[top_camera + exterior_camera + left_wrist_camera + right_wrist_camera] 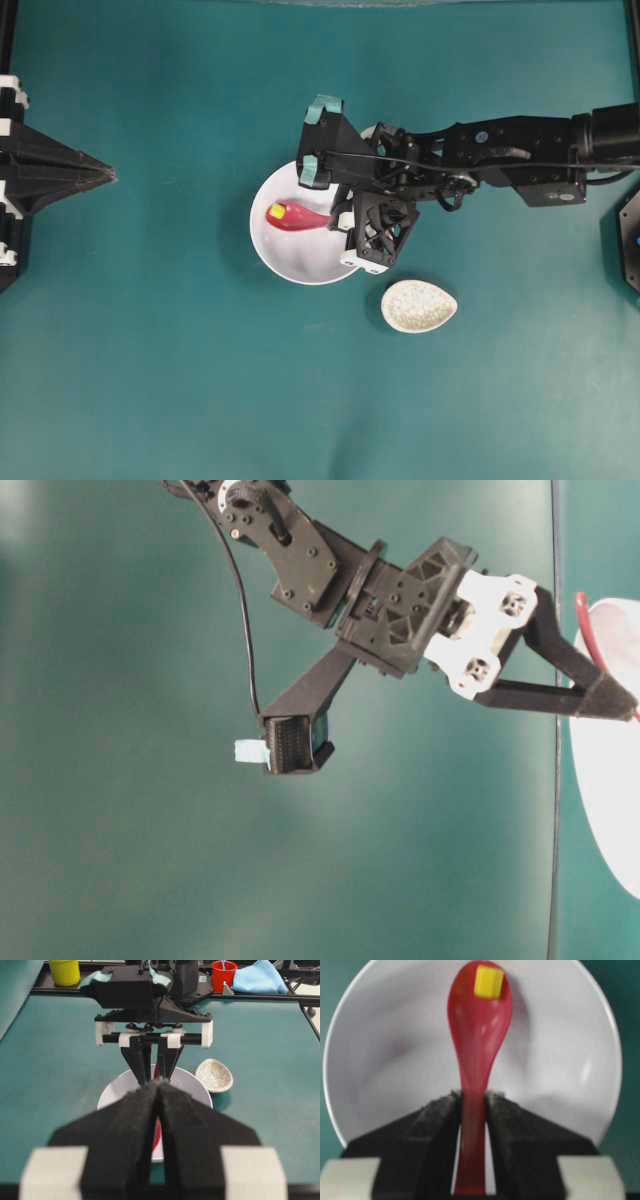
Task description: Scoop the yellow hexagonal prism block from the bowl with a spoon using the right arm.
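Observation:
The white bowl (290,255) sits mid-table. Over it, the pink-red spoon (297,217) points left with its scoop inside the bowl's rim. The tiny yellow hexagonal prism block (277,211) rests in the scoop near its tip. My right gripper (338,217), on the teal-taped arm, is shut on the spoon's handle. In the right wrist view the spoon (479,1020) carries the block (488,981) above the bowl (555,1050), and the gripper (472,1097) pinches the handle from both sides. My left gripper (110,176) is shut and empty at the left edge.
A speckled oval spoon rest (419,306) lies just right of and below the bowl. In the left wrist view, a yellow cup (64,971), a red cup (222,972) and a blue cloth (260,977) stand beyond the table's far edge.

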